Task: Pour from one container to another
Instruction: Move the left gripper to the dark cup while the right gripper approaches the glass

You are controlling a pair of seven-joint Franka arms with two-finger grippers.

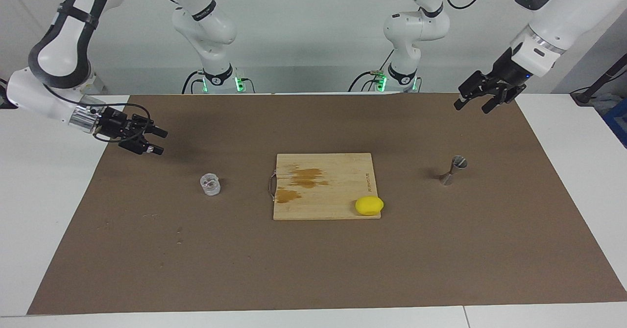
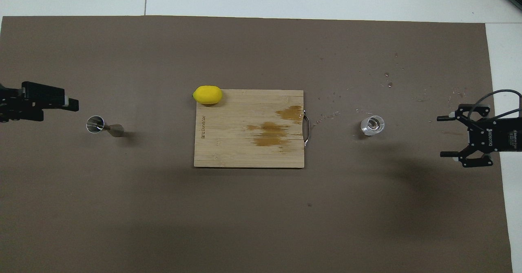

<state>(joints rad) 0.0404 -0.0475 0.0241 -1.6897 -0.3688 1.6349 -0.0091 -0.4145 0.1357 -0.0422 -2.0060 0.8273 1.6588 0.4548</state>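
Glass tumbler (image 1: 210, 184) upright on brown mat (image 1: 313, 269), well apart from board (image 1: 324, 186).

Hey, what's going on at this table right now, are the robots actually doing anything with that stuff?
Nothing is held yet. The right claw hangs open in the air near the glass tumbler, at the right arm's end of the table. The left claw is open too, up in the air at the left arm's end, where the metal jigger stands upright on the brown mat. Between the two sit a stained cutting board and a lemon on its corner.
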